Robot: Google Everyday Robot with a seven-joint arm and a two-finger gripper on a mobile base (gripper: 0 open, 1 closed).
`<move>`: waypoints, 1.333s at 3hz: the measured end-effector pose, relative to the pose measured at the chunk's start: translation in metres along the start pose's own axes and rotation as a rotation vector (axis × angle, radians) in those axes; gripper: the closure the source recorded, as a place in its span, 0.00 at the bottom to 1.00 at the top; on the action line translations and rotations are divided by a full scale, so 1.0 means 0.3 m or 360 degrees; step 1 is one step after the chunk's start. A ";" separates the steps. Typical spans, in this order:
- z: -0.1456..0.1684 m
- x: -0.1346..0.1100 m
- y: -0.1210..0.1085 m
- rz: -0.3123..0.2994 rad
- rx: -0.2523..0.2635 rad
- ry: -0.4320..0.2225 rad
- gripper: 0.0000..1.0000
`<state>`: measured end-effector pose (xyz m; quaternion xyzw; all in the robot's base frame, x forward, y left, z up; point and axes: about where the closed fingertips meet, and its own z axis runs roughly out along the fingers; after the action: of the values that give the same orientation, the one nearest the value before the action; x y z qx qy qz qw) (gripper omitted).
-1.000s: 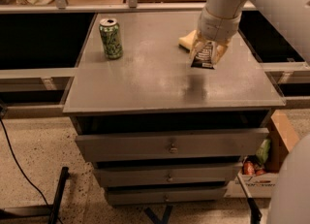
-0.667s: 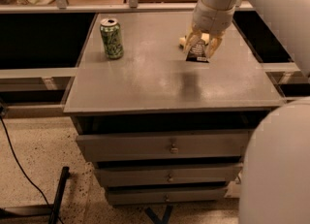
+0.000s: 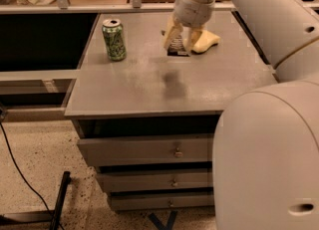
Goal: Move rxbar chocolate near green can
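camera view: gripper (image 3: 181, 40) pinches flat dark rxbar chocolate (image 3: 177, 46) over matte grey tabletop (image 3: 214, 82), mottled green can (image 3: 114, 40) well apart.

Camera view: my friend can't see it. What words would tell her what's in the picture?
A robot's gripper holds the dark rxbar chocolate between its fingers near the back of a grey table with drawers. A pale yellow sponge lies close beside it, and the green can stands upright, apart, toward the picture's left.
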<state>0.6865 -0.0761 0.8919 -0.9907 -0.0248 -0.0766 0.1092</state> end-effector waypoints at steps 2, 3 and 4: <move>0.027 0.002 -0.152 -0.0187 0.0185 0.0031 1.00; 0.046 0.010 -0.192 -0.0205 0.0210 0.0067 1.00; 0.063 0.020 -0.205 -0.0192 0.0230 0.0088 1.00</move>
<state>0.6912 -0.0119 0.8877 -0.9745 -0.0869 -0.1083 0.1762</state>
